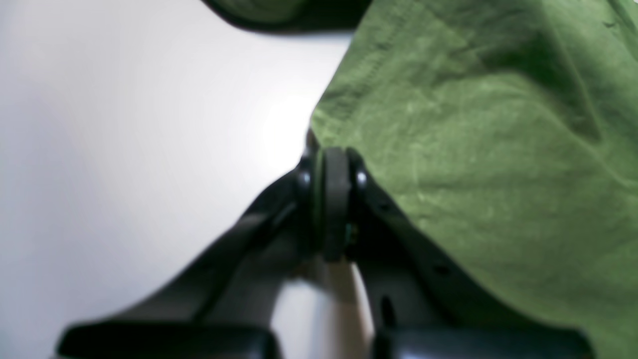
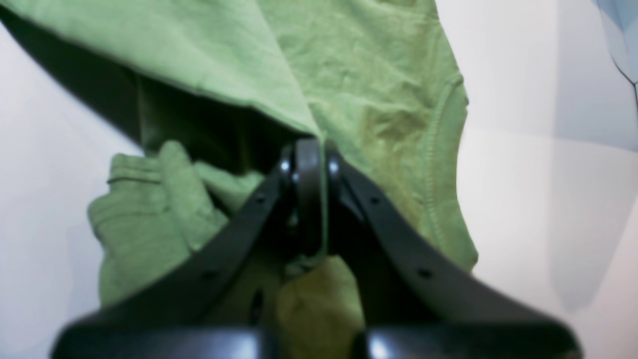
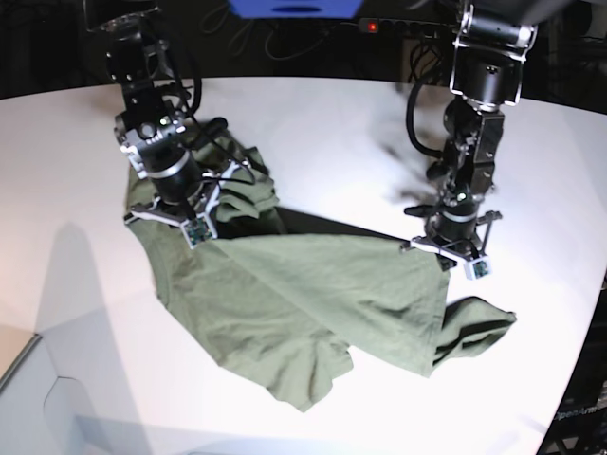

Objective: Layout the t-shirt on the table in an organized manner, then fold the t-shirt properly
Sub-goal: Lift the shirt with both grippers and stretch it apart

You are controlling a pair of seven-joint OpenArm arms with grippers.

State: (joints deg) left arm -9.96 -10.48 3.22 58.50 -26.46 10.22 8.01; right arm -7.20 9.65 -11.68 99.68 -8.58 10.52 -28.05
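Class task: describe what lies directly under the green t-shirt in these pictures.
Under the t-shirt is the white table, bare around it. The tabletop beneath the cloth is covered, so anything there cannot be seen.

Wrinkled olive-green t-shirt [image 3: 303, 303] sprawls unfolded across the frame's centre on the white table [image 3: 322, 142], sleeve bunched lower right.

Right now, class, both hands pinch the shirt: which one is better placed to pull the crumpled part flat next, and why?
Probably the right hand. It grips the t-shirt beside the bunched heap near the table back edge. The left hand holds the opposite, already stretched edge, far from that heap.
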